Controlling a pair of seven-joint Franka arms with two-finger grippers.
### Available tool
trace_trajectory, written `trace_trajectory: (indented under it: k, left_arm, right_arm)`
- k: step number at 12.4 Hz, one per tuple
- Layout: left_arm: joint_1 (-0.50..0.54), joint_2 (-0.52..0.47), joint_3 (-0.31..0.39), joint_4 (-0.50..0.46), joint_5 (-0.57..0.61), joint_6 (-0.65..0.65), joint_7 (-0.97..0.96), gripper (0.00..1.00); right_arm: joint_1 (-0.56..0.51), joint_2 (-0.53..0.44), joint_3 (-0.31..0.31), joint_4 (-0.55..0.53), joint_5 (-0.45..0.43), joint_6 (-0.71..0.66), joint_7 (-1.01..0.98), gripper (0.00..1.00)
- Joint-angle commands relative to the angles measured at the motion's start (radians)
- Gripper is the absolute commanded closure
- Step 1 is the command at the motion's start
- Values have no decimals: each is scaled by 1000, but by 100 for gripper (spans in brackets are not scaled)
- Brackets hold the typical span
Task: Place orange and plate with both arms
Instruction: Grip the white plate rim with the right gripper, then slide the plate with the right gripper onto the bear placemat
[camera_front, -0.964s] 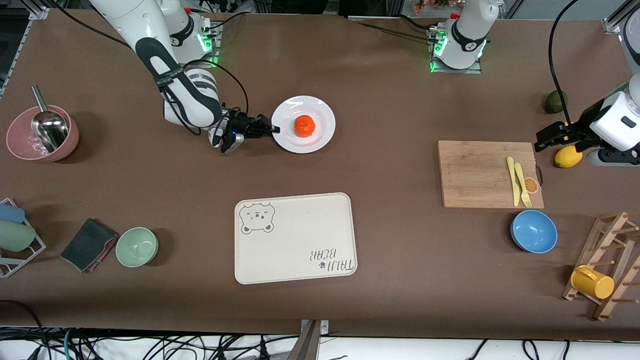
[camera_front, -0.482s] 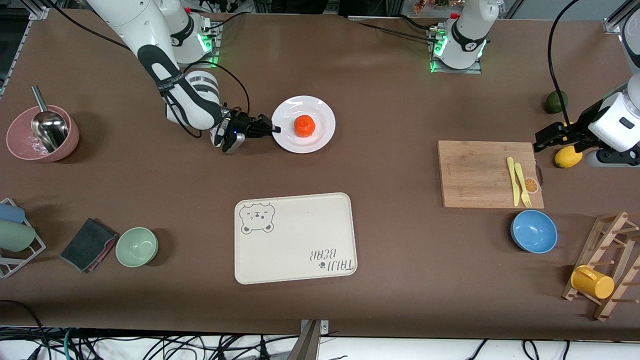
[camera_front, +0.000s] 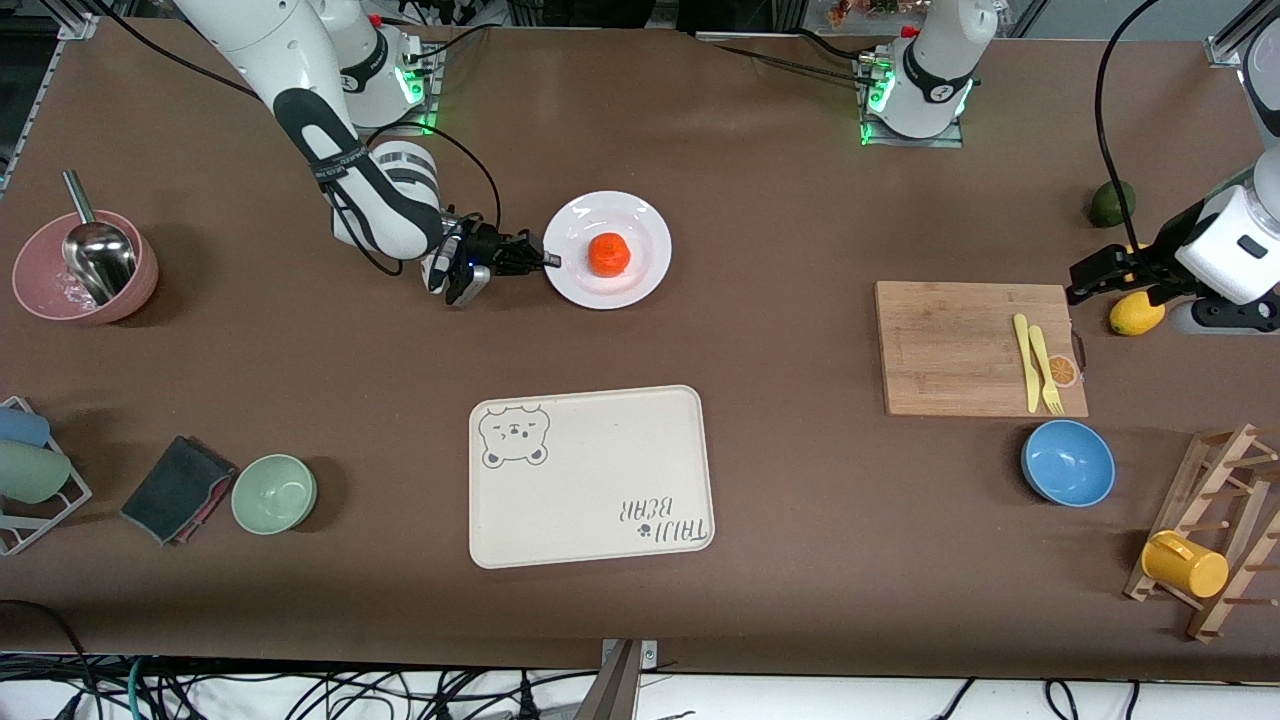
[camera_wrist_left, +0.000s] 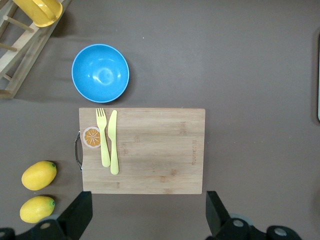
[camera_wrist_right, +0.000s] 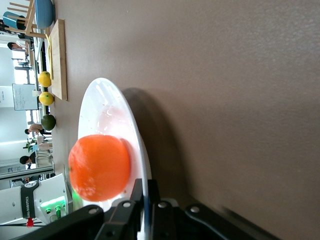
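- A bear tray (camera_front: 590, 478) lay near the front camera.
- A knife (camera_front: 1024, 362) and fork (camera_front: 1045, 370) lay on the board (camera_front: 960, 348).
- A blue bowl (camera_front: 1067, 462) sat nearer.

Bright, even overhead light, soft shadows, glare on the plate (camera_front: 607, 249), perhaps slight wrist-view blur.

My front camera sits high, facing both arm bases, and takes in the whole table (camera_front: 800, 560). My left wrist camera looks straight down from well above the cutting board (camera_wrist_left: 142, 150), which the front view also shows near the left arm's end. My right wrist camera sits very low and close at the plate (camera_wrist_right: 107, 107) rim, looking along the tabletop.
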Motion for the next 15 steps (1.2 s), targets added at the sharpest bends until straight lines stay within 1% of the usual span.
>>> trace_trajectory:
  k: [1, 5, 7, 9, 13, 14, 15]
  left_arm:
    - [-8, 7, 10, 15, -18, 0, 20, 0]
    - [-8, 7, 10, 15, -18, 0, 12, 0]
    - [-8, 8, 8, 15, -18, 0, 9, 0]
    - [-8, 8, 8, 15, -16, 0, 9, 0]
    - [-10, 10, 8, 17, -16, 0, 9, 0]
    - [-10, 10, 8, 17, -16, 0, 9, 0]
    - [-10, 10, 8, 15, -14, 0, 9, 0]
  right_arm:
    - [-6, 10, 9, -2, 28, 38, -22, 100]
    - [-8, 8, 9, 4, 28, 37, -21, 100]
    - [-10, 5, 9, 24, 64, 24, -1, 100]
    - [-11, 5, 7, 64, 69, 24, 85, 100]
    - [-14, 10, 7, 185, 60, 24, 252, 100]
    - [-14, 13, 6, 223, 49, 27, 293, 100]
    - [-16, 36, 1, 269, 26, 29, 324, 100]
